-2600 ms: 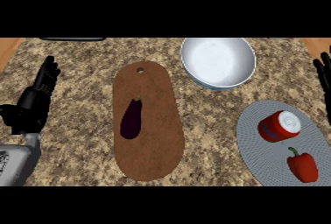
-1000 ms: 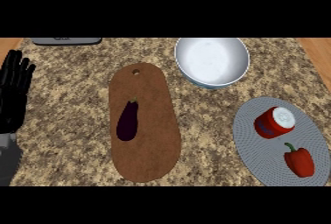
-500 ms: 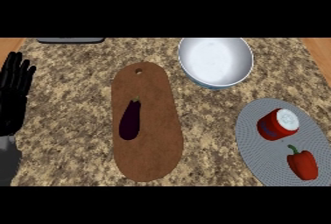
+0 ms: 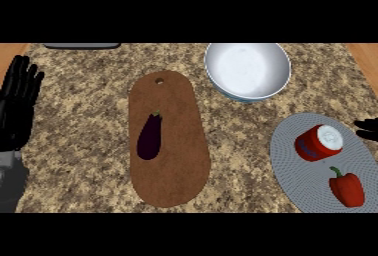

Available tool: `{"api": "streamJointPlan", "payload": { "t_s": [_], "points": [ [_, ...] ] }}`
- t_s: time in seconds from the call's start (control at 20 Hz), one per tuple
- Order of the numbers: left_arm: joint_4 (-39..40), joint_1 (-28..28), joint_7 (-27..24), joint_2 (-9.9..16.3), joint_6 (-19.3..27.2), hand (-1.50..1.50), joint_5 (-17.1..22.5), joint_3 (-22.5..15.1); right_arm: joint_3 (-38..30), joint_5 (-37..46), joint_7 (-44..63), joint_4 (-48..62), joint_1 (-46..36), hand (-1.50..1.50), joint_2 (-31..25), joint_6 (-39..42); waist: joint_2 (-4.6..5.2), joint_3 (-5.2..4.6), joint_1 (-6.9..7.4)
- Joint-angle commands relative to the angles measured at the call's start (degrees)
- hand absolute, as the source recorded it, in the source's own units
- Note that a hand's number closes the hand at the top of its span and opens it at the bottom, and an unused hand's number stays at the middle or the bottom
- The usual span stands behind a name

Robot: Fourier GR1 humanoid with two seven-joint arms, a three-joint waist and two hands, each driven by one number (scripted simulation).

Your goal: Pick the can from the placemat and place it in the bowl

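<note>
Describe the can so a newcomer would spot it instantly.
Find the round grey placemat at the counter's right edge. Two red things lie on it: the can is the upper one, a short cylinder standing upright with a white end, unlike the pepper below it.

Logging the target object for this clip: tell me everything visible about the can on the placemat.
The can is red with a white end and a dark band on its side. It stands upright, the white end facing up, on the upper part of the grey round placemat. A red pepper lies below it, apart. Nothing grips it.
</note>
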Motion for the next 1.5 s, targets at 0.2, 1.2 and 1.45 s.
{"api": "streamJointPlan", "payload": {
  "t_s": [0.2,1.2,1.45],
  "points": [
    [0.8,-0.9,-0.4,-1.0,-1.1,0.00,-1.9,1.4,5.3,8.5,1.1,7.4,-8.4,-1.50,9.1,2.0,-0.01,0.00,0.11],
    [0.1,2.2,-3.3,-5.8,-2.2,0.00,-5.4,2.7,8.6,26.5,-15.4,26.8,-12.6,-1.50,18.0,-9.4,-0.06,0.00,-0.11],
    [0.3,-1.2,1.9,-1.4,-5.1,0.00,-3.4,6.4,10.7,29.3,-12.1,28.7,-16.5,-1.50,21.4,-7.1,0.01,0.00,0.06]
  ]
}}
